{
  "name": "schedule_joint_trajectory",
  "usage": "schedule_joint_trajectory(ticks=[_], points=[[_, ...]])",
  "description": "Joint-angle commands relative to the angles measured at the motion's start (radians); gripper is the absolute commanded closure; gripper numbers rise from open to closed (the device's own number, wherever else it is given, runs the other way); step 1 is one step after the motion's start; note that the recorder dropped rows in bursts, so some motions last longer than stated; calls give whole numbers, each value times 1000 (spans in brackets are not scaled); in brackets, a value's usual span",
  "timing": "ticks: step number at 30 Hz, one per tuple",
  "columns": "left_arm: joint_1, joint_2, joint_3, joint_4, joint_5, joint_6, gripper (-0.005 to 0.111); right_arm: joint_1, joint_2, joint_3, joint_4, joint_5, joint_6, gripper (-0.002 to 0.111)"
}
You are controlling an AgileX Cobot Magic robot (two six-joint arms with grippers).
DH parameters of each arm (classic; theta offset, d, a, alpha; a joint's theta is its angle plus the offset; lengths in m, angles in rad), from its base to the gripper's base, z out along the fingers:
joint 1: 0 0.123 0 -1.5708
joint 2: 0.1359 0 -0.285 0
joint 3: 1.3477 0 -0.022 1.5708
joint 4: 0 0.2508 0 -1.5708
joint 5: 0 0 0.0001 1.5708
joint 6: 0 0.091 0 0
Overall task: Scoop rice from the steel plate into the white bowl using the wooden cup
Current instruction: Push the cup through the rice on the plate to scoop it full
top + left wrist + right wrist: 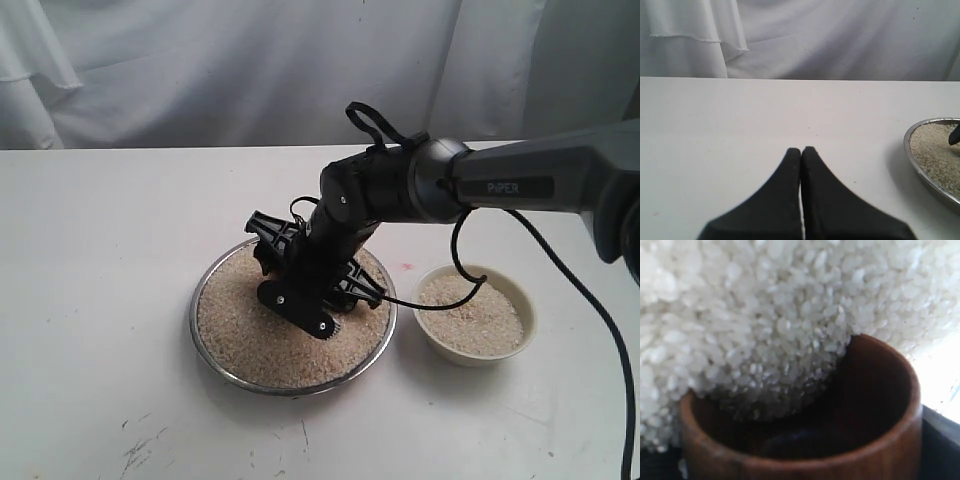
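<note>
The steel plate sits mid-table, filled with rice. My right gripper is tilted down into that rice and hides the wooden cup in the exterior view. In the right wrist view the wooden cup lies close under the camera, held in the gripper's jaws, its mouth pushed into the rice, with grains spilling into its dark interior. To the plate's right stands the white bowl, holding some rice. My left gripper is shut and empty above bare table, left of the plate's rim.
The right arm's black cable hangs in a loop over the white bowl. A white cloth backdrop runs behind the table. Dark scuff marks show on the tabletop near the front edge.
</note>
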Motion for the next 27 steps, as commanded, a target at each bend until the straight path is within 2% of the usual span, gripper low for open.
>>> schedule_joint_trajectory(ticks=[1, 9, 27], points=[[-2, -5, 5, -1, -6, -3, 107, -7, 38, 23, 34, 133, 8, 108], [-2, -5, 5, -1, -6, -3, 107, -9, 38, 3, 79, 208, 8, 108], [-2, -5, 5, -1, -6, -3, 107, -71, 72, -24, 251, 207, 8, 108]])
